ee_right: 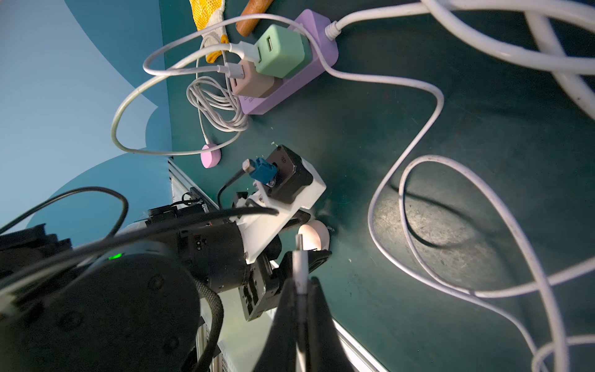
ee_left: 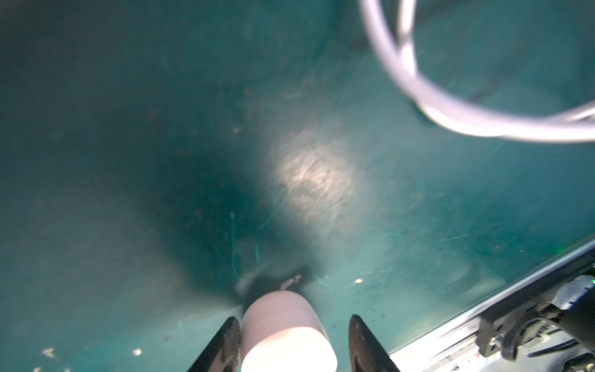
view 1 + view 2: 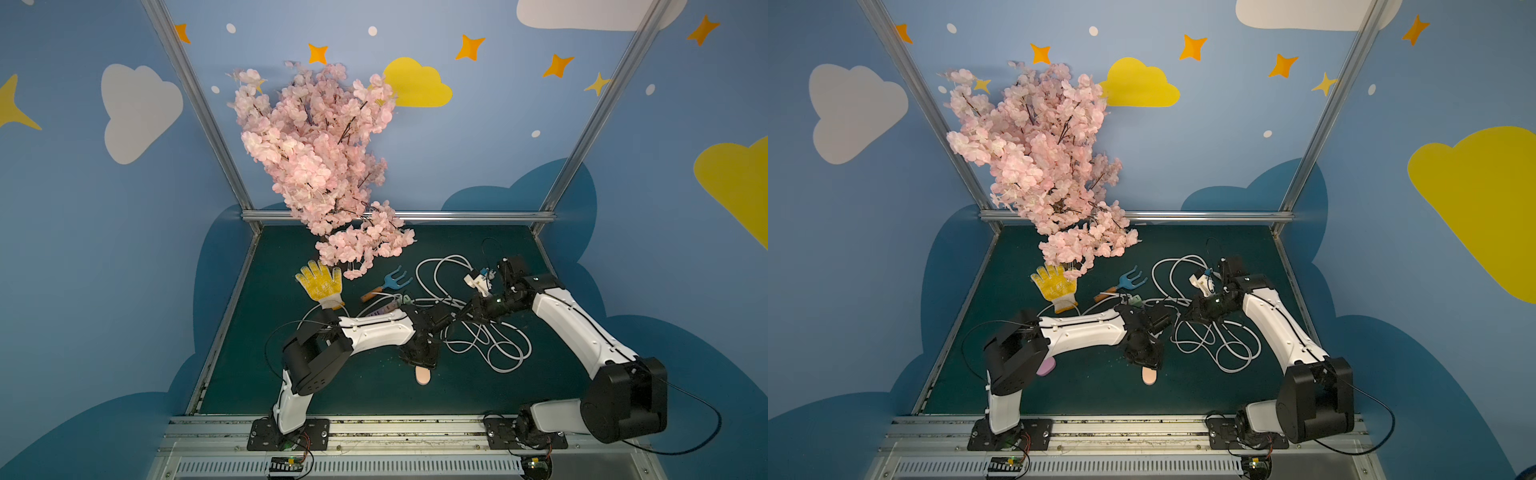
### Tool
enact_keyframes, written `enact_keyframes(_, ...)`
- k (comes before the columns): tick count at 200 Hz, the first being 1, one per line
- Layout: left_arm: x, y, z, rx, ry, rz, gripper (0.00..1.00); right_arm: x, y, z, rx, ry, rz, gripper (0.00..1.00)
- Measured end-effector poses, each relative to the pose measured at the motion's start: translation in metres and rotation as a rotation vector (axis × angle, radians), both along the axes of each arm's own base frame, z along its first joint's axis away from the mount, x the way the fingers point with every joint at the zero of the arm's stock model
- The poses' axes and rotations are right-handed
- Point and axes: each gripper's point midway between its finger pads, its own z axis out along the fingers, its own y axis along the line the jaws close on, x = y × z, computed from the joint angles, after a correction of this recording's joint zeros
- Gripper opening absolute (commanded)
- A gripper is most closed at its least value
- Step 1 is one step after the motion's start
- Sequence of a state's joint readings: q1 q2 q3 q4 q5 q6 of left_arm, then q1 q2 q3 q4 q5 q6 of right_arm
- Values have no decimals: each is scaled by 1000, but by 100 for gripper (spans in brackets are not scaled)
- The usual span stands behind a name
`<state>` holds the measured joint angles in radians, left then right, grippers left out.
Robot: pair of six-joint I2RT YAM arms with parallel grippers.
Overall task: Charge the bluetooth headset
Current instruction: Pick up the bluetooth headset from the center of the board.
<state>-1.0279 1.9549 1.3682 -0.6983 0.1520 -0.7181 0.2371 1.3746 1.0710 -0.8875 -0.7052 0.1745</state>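
headset case [image 2: 286, 328] lies on the mat [image 2: 128, 161] between our left gripper's [image 2: 293, 322] half-spread jaws, one side touching it, the other apart; no grip yet. its long axis runs out along the jaws. our right gripper [image 1: 301, 281] is clamped on the plug [image 1: 298, 257], tip aimed at the case, near but short of it. we cannot see the port.

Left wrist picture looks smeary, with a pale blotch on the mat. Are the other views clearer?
Left wrist view: blurred throughout, thick white cable smeared, glare patch on the green mat, pink earbud case washed out. Right wrist view: sharp, thin charging cable casting crisp shadows. In both top views: well lit and in focus.
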Motion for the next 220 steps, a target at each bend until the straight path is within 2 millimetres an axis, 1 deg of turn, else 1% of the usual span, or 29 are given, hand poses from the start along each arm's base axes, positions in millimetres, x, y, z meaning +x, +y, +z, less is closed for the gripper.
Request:
enact_keyframes(25, 1, -5, 3, -25, -3, -14, 60, 0, 0, 0, 3, 0, -1, 0)
enact_keyframes(43, 1, -6, 3, -29, -5, -21, 66, 1, 0, 1, 7, 1, -3, 0)
enact_keyframes(54, 1, -5, 3, -27, -7, -24, 69, 1, 0, 1, 9, 1, -4, 0)
enact_keyframes(69, 0, 1, 4, -19, -10, -32, 69, 1, 0, 2, 12, 2, -3, 0)
enact_keyframes(77, -2, 4, 5, -10, -8, -37, 68, 1, 0, 2, 14, 2, -3, 0)
enact_keyframes(99, -5, 10, 5, 11, -7, -48, 60, 1, 0, 2, 16, 2, -2, 0)
enact_keyframes(112, -7, 12, 4, 21, -7, -59, 60, 1, 0, 2, 18, 3, -3, 0)
enact_keyframes(135, -10, 11, 4, 23, -6, -70, 59, 1, 0, 2, 18, 3, -5, 0)
enact_keyframes(175, -15, 10, -1, 30, 6, -84, 51, 1, -1, 2, 19, 4, -7, 0)
enact_keyframes(195, -15, 9, -2, 24, 10, -86, 45, 2, -1, 2, 19, 3, -8, 0)
enact_keyframes(220, -16, 8, -1, 19, 12, -89, 44, 2, -1, 2, 19, 3, -9, 0)
